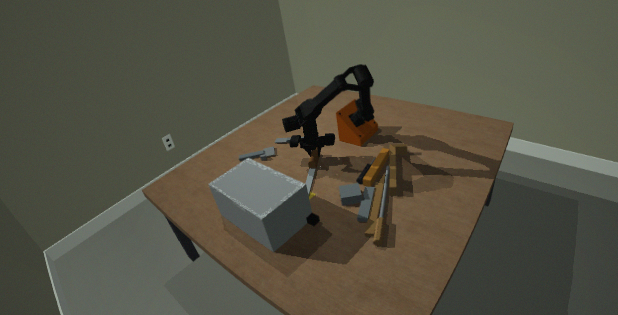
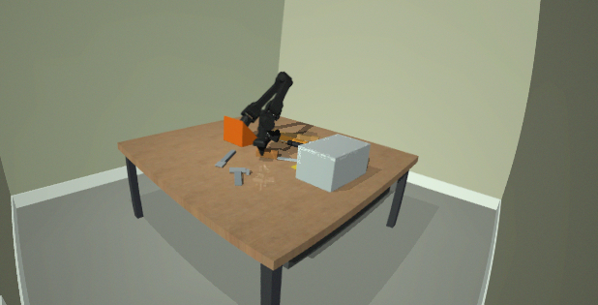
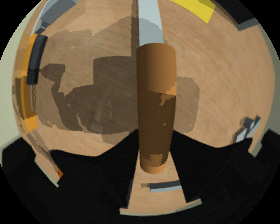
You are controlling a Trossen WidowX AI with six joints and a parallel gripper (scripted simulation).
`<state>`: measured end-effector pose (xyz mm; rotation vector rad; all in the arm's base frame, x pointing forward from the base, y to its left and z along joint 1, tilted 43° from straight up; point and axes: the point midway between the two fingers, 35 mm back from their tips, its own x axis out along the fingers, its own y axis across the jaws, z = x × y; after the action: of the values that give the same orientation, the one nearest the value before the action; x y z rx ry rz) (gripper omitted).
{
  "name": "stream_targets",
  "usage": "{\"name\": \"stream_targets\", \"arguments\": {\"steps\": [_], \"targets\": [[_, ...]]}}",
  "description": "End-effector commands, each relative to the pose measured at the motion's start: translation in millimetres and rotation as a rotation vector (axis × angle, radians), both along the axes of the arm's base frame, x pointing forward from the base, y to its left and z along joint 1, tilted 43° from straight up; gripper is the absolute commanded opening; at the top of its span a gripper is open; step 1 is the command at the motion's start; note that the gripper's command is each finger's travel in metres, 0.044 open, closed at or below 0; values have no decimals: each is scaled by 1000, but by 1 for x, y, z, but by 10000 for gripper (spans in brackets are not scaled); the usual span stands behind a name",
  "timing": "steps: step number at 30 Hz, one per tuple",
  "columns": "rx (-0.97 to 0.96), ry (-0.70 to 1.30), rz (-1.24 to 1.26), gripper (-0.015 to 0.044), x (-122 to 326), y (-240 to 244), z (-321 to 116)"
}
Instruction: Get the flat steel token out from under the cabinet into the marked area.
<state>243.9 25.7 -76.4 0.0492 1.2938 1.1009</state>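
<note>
The cabinet (image 1: 287,222) (image 2: 315,167) is a pale grey box. My gripper (image 1: 314,152) (image 2: 261,152) (image 3: 152,132) is shut on the brown handle (image 1: 314,160) (image 3: 156,70) of a tool with a flat grey blade (image 1: 311,179) (image 2: 286,159) (image 3: 150,25). The blade points toward the cabinet; its far end is cut off in the wrist view, and whether it reaches underneath is unclear. A yellow patch (image 1: 312,195) (image 2: 294,167) (image 3: 197,9), perhaps part of the marked area, shows beside the cabinet. The steel token cannot be made out in any view.
A grey block (image 1: 350,194), a grey piece (image 1: 366,207) and long orange-yellow tools (image 1: 377,168) lie to one side. A grey T-shaped tool (image 1: 257,155) (image 2: 238,176) and a grey bar (image 2: 225,159) lie on the other. An orange wedge (image 1: 351,129) (image 2: 236,132) stands by the arm's base.
</note>
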Motion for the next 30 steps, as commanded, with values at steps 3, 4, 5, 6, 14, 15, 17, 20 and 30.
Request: {"name": "stream_targets", "arguments": {"steps": [3,4,5,6,14,15,17,20,30], "targets": [[-1,-6,-5,0,-1,-8,-4],[-1,-6,-5,0,-1,-9,-5],[-1,-6,-5,0,-2,-10,-6],[-1,-6,-5,0,-1,-10,-6],[-2,-6,-5,0,-3,-17,-12],[-2,-6,-5,0,-3,-17,-13],[-2,-6,-5,0,-4,-19,-14],[-2,-6,-5,0,-6,-22,-16],[-6,17,-31,0,-8,-25,-19]]}}
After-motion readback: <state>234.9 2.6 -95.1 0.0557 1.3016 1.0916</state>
